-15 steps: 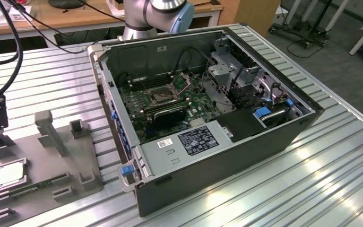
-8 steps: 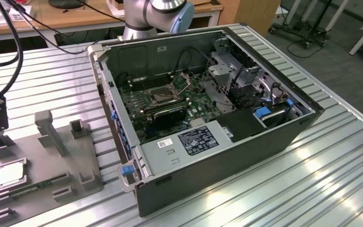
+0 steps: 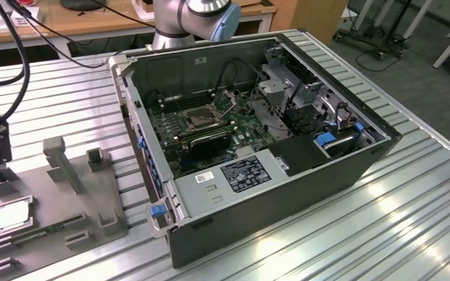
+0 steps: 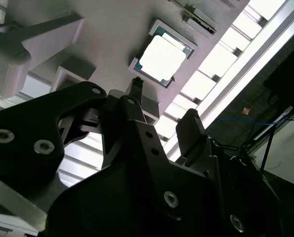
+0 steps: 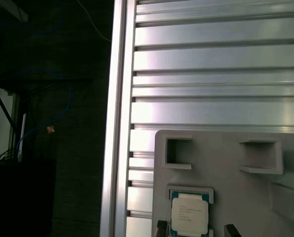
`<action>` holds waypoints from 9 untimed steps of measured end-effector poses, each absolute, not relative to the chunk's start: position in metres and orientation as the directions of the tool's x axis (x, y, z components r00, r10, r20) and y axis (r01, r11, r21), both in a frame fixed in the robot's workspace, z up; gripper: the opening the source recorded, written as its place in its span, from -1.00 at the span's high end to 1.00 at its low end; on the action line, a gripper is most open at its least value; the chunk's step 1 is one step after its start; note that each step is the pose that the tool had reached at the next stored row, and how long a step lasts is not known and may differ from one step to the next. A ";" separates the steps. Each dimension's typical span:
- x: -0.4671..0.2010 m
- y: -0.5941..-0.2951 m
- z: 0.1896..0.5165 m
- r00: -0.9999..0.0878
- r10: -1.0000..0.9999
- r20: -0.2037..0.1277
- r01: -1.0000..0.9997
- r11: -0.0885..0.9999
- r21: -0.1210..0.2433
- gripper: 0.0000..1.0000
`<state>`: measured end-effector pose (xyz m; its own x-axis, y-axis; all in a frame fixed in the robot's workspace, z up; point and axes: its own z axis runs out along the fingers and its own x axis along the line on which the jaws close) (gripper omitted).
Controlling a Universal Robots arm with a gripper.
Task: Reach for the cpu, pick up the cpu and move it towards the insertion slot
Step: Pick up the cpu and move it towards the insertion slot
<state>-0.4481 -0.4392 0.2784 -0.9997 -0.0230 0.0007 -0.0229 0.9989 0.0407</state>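
The cpu (image 3: 12,218), a thin silvery square, lies flat in a grey tray (image 3: 62,199). The insertion slot (image 3: 199,119), dark with a silver frame, is at its 2 o'clock.

Silver-grey arm (image 3: 180,17) with pale blue joint cap (image 3: 227,24), black screw-studded claw (image 4: 162,106)

Counts:
- One computer case (image 3: 287,193) on slatted table (image 3: 412,222).
- One green board (image 3: 166,126) inside case, with one square socket (image 3: 199,119).
- One grey tray (image 3: 92,193) near table's edge, at exterior view's left.
- On tray: one chip (image 3: 12,218), one memory stick (image 3: 45,229).
- One robot arm (image 3: 197,12).
- One gripper (image 5: 196,231), two fingers (image 5: 232,231).
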 end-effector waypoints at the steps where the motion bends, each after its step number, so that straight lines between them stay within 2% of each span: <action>1: -0.448 -0.439 0.278 -1.000 -0.023 0.001 -0.023 0.999 0.041 -0.10; 9: -0.448 -0.440 0.275 -1.000 -0.023 0.001 -0.023 0.999 0.041 -0.10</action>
